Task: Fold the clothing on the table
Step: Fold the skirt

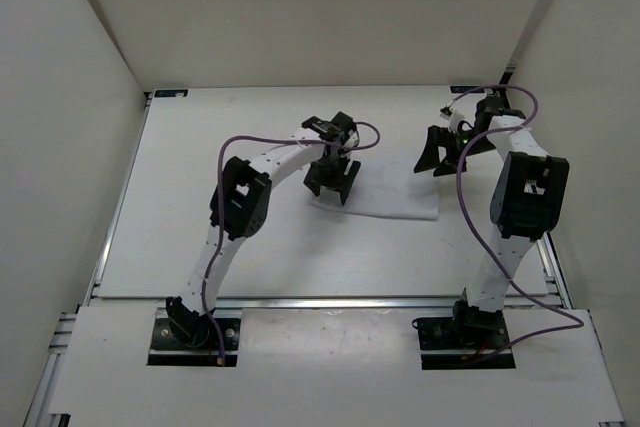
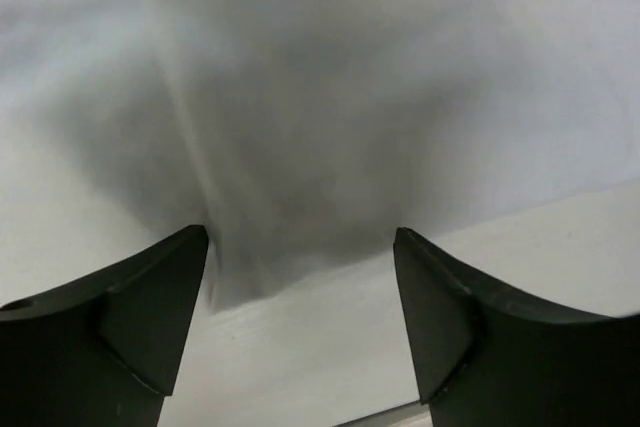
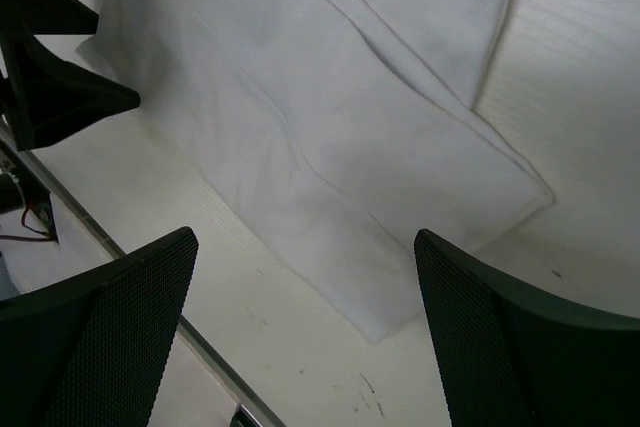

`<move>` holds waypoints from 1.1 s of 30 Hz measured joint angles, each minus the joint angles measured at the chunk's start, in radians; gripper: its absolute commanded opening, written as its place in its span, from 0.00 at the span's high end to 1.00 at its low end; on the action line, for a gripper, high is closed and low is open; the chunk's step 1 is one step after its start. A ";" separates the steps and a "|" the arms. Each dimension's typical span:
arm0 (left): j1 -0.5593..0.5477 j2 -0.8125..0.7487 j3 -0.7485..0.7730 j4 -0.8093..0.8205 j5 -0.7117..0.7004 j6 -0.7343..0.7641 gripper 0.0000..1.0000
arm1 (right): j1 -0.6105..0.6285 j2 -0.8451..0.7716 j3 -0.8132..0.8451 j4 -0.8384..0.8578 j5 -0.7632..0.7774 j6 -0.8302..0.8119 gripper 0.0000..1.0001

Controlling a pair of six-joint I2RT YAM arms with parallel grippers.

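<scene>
The clothing (image 1: 392, 199) is a white folded piece lying flat on the table (image 1: 190, 217), right of centre. My left gripper (image 1: 332, 188) hangs over its left end, open, with nothing between the fingers. The left wrist view is blurred: shadowed clothing (image 2: 330, 137) sits ahead of the left gripper (image 2: 300, 252). My right gripper (image 1: 443, 159) is open just past the clothing's far right corner. In the right wrist view the clothing (image 3: 330, 137) shows layered hems, and its corner lies between the tips of the right gripper (image 3: 305, 257).
The left gripper's black fingers (image 3: 55, 87) show at the right wrist view's left edge. An aluminium rail (image 3: 150, 287) runs along the table edge. White walls (image 1: 60, 97) enclose the table on three sides. Purple cables (image 1: 470, 207) loop off both arms.
</scene>
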 measured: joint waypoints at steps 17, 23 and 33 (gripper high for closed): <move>0.175 -0.077 -0.104 0.527 0.176 -0.169 0.01 | -0.064 -0.072 -0.130 0.042 -0.002 0.075 0.10; 0.148 0.175 0.349 0.430 0.221 -0.160 0.01 | -0.071 -0.055 -0.163 0.080 0.045 0.146 0.11; 0.136 0.202 0.293 0.346 0.232 -0.126 0.03 | -0.071 0.055 -0.096 0.103 0.151 0.209 0.14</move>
